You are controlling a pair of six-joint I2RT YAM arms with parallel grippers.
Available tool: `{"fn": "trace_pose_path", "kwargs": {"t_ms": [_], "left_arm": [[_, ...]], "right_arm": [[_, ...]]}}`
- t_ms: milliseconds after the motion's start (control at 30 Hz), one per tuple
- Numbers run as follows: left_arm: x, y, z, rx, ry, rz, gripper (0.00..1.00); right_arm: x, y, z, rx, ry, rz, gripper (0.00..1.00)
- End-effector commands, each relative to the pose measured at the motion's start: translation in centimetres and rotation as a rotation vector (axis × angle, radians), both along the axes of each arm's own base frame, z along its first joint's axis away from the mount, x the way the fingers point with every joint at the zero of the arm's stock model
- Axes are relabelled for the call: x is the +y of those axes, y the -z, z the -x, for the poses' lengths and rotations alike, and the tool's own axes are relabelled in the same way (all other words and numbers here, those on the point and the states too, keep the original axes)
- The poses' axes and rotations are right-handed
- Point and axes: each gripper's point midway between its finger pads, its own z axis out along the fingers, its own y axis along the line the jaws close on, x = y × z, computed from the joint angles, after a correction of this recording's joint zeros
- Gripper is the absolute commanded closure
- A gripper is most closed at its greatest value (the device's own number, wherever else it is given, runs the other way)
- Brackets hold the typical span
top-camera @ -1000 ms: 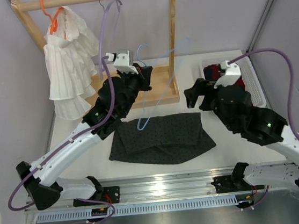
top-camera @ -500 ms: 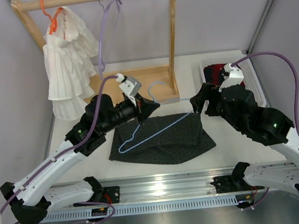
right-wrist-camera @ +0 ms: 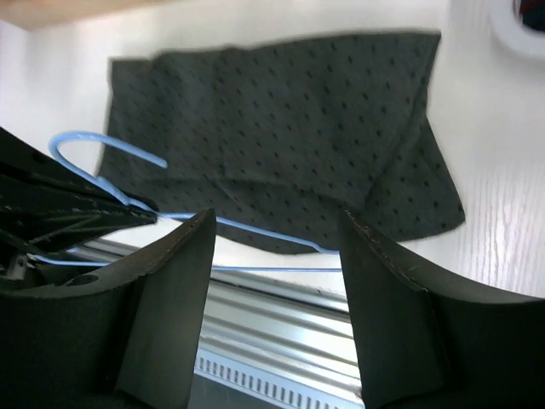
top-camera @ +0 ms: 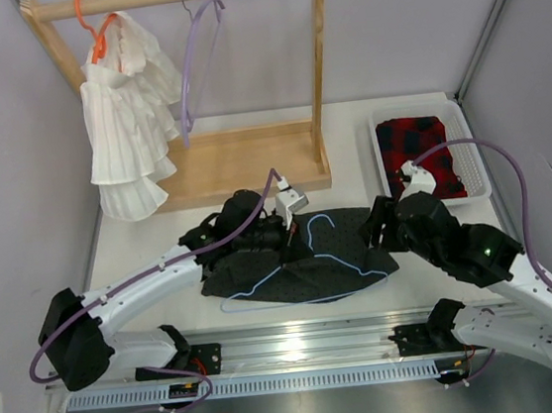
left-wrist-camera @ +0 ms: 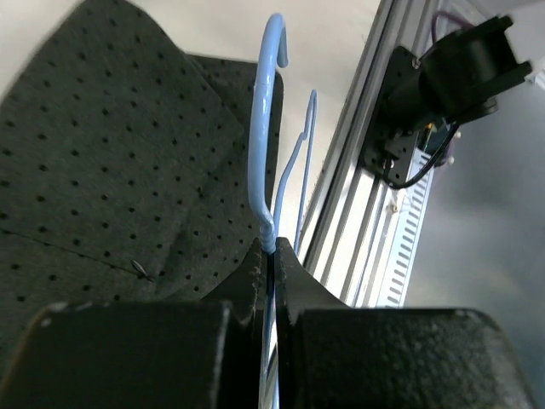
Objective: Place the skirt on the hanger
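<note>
Firmly pinched together, the left fingers [left-wrist-camera: 245, 285] grip the hanger [left-wrist-camera: 257, 162] at its neck, the wire caught between the two pads. From that grip the hook rises straight ahead of them and curls over at its tip, pointing toward the far side of the desk [right-wrist-camera: 511, 213]. The two shoulders run back and outward below the fingers, toward the rail [top-camera: 302, 343]. In the top view the hanger's long axis lies left to right, roughly parallel to the rail. Its bottom bar follows the near hem of the skirt [left-wrist-camera: 111, 162], and its right corner reaches close to the right fingers [right-wrist-camera: 170, 290]. Whether the wire rests on the cloth or hangs just above it cannot be told.

The skirt lies spread flat under the left fingers, mostly to their left in the wrist view, its long axis also left to right.

The right fingers stand wide apart, gripping nothing, above the skirt's right near corner. The hanger's wire crosses between them, and the left fingers show as a dark wedge to their left.

Beyond the left fingers, at the back of the desk, stands a wooden rack [top-camera: 251, 159] with a white garment [top-camera: 131, 113] and a lilac hanger [top-camera: 195, 66]. Beyond the right fingers sits a tray [top-camera: 478, 159] holding plaid cloth [top-camera: 418, 140].
</note>
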Motion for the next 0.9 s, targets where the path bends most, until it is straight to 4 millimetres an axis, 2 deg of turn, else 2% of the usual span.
{"fn": "trace_pose_path", "kwargs": {"t_ms": [0, 67, 133, 267, 467, 700, 867], "left_arm": [[-1.4, -0.5, -0.1, 0.001, 0.027, 0.088, 1.0], [-1.6, 0.3, -0.6, 0.001, 0.015, 0.08, 1.0], [-1.7, 1.5, -1.2, 0.011, -0.006, 0.056, 1.0], [-2.5, 1.6, -2.7, -0.01, -0.04, 0.08, 1.0], [-2.9, 2.6, -4.5, -0.013, -0.075, 0.065, 1.0], [-1.9, 3.6, -6.3, -0.002, -0.127, 0.071, 1.0], [-1.5, 4.7, -6.6, 0.021, -0.139, 0.05, 1.0]], "right_arm": [[0.1, 2.5, 1.0, 0.071, 0.005, -0.032, 0.38], [0.2, 4.2, 1.4, 0.106, -0.001, -0.027, 0.45], [0.4, 5.1, 1.6, 0.12, -0.007, -0.03, 0.46], [1.5, 7.2, 1.8, 0.158, -0.036, -0.043, 0.5], [2.1, 10.1, 1.8, 0.199, -0.042, -0.022, 0.52], [2.5, 13.1, 1.5, 0.236, -0.035, 0.022, 0.54], [2.8, 15.4, 1.2, 0.257, -0.039, 0.053, 0.54]]}}
